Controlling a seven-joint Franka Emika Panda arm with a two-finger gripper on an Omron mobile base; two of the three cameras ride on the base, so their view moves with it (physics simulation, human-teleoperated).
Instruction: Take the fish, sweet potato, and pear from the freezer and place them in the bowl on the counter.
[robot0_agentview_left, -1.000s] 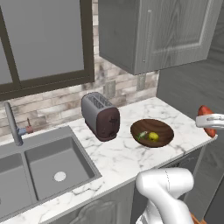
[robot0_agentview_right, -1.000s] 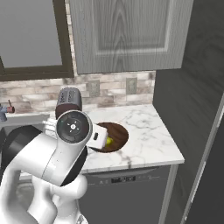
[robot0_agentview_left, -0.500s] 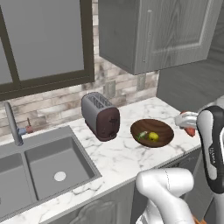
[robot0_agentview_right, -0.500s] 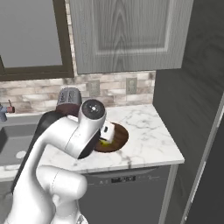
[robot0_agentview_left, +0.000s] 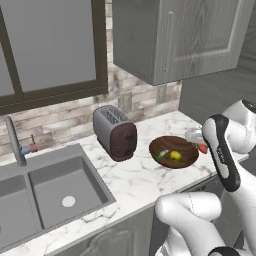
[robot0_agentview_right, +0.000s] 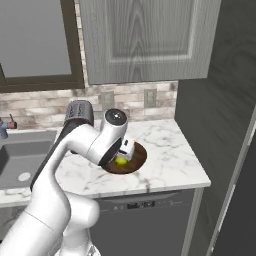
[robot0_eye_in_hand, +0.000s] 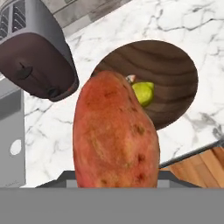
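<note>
Fingers hold the sweet potato near the bowl, where the pear lies

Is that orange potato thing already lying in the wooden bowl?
No: in the hand view the sweet potato is held up close before the camera, above the counter, with the bowl beyond holding the pear.

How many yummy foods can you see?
3: the pear and the fish lie in the bowl; the sweet potato is in the gripper. Others may be hidden.
</note>
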